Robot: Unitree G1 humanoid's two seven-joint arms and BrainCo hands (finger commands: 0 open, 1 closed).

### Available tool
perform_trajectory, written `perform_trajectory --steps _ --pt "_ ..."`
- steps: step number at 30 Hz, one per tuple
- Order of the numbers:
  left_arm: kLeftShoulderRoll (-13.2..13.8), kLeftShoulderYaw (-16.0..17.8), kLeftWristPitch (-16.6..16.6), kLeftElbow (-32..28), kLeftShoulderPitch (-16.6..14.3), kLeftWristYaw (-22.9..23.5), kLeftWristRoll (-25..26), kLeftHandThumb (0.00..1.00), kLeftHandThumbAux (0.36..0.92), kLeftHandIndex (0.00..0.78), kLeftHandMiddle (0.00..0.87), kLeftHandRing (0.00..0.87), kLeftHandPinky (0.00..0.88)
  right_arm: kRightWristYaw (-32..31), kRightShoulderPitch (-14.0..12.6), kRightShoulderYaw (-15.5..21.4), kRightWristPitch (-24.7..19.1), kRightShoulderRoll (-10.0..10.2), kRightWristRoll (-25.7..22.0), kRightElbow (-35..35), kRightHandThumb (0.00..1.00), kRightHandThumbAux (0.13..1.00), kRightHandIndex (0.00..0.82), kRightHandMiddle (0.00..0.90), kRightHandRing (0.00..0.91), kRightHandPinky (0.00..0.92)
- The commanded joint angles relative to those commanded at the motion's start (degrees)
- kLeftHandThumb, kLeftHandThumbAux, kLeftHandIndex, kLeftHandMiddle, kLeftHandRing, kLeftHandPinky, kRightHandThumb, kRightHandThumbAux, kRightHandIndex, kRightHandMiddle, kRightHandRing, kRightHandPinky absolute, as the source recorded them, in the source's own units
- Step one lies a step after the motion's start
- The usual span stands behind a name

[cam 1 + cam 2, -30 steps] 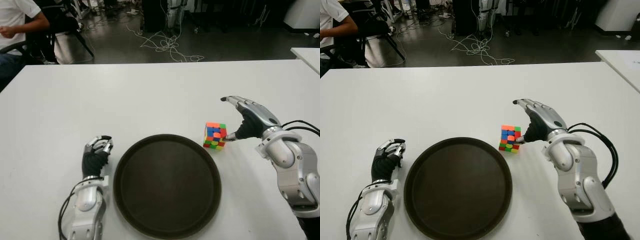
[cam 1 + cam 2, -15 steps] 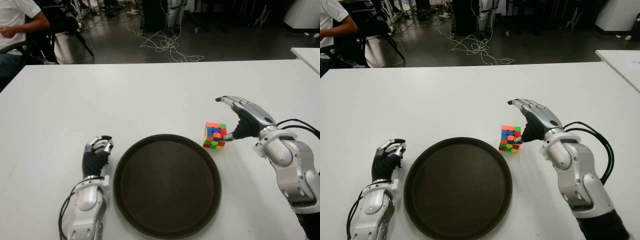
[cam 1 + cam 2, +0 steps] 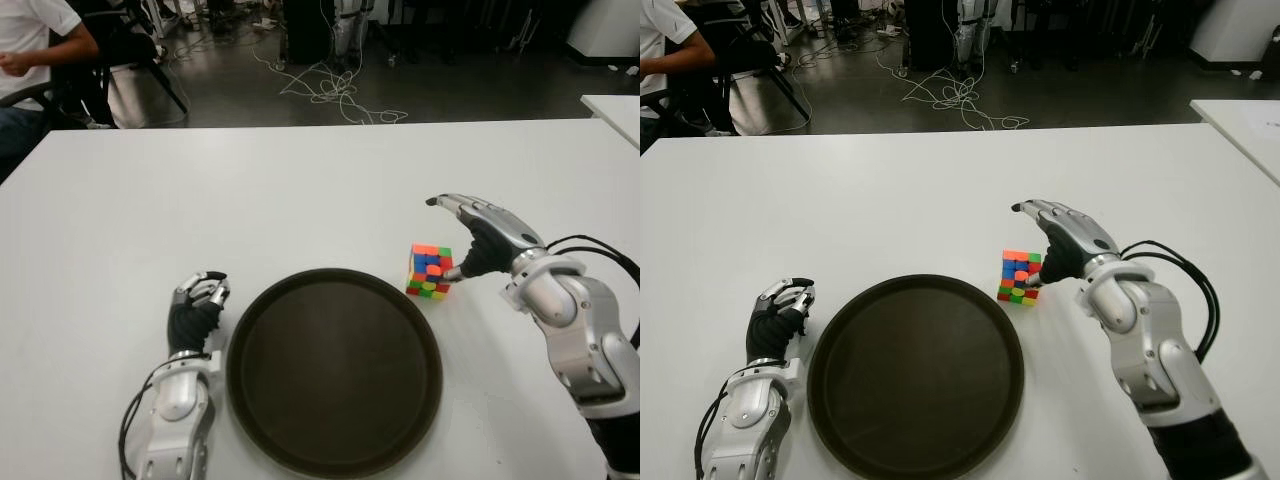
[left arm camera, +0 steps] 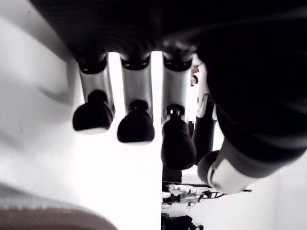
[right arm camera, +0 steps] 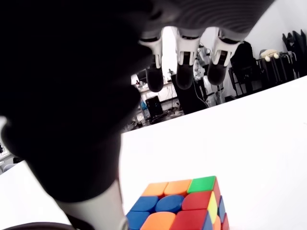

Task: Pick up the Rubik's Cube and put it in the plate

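The Rubik's Cube [image 3: 429,272] stands on the white table just past the right rim of the round dark plate [image 3: 334,368]. My right hand [image 3: 468,243] is beside the cube on its right, fingers stretched out above it and thumb down at its right face; it holds nothing. In the right wrist view the cube [image 5: 184,207] sits under the open fingers [image 5: 183,76]. My left hand [image 3: 195,305] shows left of the plate with its fingers curled and nothing in them.
The white table [image 3: 250,190] spreads wide behind the plate. A seated person [image 3: 35,45] and chairs are beyond its far left corner, with cables [image 3: 330,90] on the floor. Another white table's corner [image 3: 615,108] shows at the far right.
My right hand has crept a little left and forward, so its fingers reach further over the cube. The cube, plate and left hand have not moved.
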State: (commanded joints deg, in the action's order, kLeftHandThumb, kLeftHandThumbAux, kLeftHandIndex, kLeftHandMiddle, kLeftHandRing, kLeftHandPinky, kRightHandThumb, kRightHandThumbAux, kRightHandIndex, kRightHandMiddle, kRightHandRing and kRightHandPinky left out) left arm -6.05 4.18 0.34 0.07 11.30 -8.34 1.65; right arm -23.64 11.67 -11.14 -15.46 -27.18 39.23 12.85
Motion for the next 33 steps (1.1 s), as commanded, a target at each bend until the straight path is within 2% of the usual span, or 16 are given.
perform_trajectory --steps 8,21,33 --pt "-0.15 0.05 1.29 -0.65 -0.04 -0.16 -0.01 0.706 0.706 0.444 0.787 0.812 0.819 -0.34 1.56 -0.74 -0.84 0.60 -0.27 -1.74 0.000 0.935 0.047 0.096 0.078 0.093" --pt "-0.54 -0.01 -0.39 -0.43 0.29 -0.06 -0.56 0.706 0.705 0.444 0.794 0.818 0.823 1.03 2.90 -1.33 0.34 1.12 -0.93 -4.69 0.000 0.950 0.058 0.115 0.116 0.171" --pt "-0.55 -0.05 -1.77 0.30 0.43 0.24 -0.67 0.707 0.705 0.444 0.798 0.820 0.823 2.19 3.85 -2.26 0.77 1.33 -0.62 -6.88 0.000 0.964 0.062 0.116 0.125 0.177"
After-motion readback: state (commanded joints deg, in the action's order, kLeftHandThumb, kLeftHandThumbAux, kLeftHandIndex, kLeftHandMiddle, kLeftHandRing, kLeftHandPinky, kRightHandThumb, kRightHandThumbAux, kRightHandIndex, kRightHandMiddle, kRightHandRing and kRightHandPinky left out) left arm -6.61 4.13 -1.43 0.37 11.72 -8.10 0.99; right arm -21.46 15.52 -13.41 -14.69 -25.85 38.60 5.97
